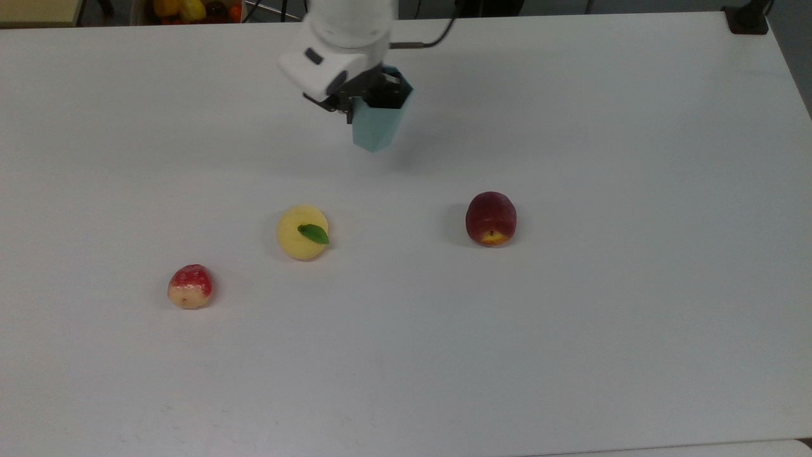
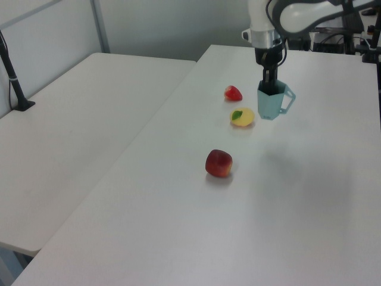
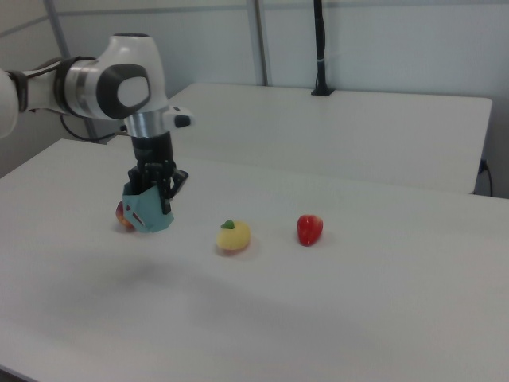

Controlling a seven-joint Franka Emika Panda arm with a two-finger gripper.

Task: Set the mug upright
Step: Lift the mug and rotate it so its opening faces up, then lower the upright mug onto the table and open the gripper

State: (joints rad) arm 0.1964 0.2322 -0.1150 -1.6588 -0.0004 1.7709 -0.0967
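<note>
Here the white Franka arm's black two-finger gripper (image 1: 374, 95) is clamped on the rim of the small pale teal-blue faceted mug (image 1: 375, 125), one finger reaching down inside the hexagonal opening and the other pressed against the outer wall. The mug hangs in the air above the white table (image 1: 571, 317), mouth up and narrower base down — close to upright, though in the right view (image 3: 149, 211) it looks slightly tilted. In the left view the mug (image 2: 271, 102) shows its small side handle pointing toward the left view's right, with the gripper (image 2: 269, 80) coming straight down into it, and a faint shadow lies on the table below. Three pieces of fruit rest on the table, well apart from one another: a dark red apple with a yellow patch (image 1: 490, 218), a round yellow fruit with a green leaf on top (image 1: 302, 231), and a red-and-cream strawberry-shaped fruit (image 1: 189, 287). In the top view the mug sits above the gap between the yellow fruit and the apple — touching neither.
</note>
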